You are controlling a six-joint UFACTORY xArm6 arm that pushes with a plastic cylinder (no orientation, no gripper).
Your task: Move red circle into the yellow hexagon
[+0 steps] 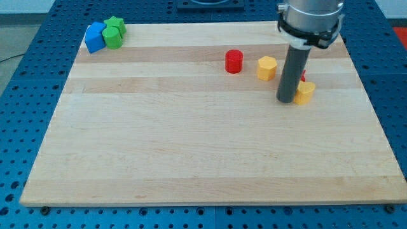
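Note:
The red circle [234, 61] is a short red cylinder near the view's top, right of centre. The yellow hexagon [267, 67] stands just to its right, with a small gap between them. My tip [286, 100] rests on the board to the lower right of the yellow hexagon, away from the red circle. It stands right beside a second yellow block [306, 93], whose shape I cannot make out. A bit of a red block [303, 76] peeks out behind the rod.
A blue block [95, 37] and two green blocks [114, 33] cluster at the board's top left corner. The wooden board [191, 152] lies on a blue perforated table.

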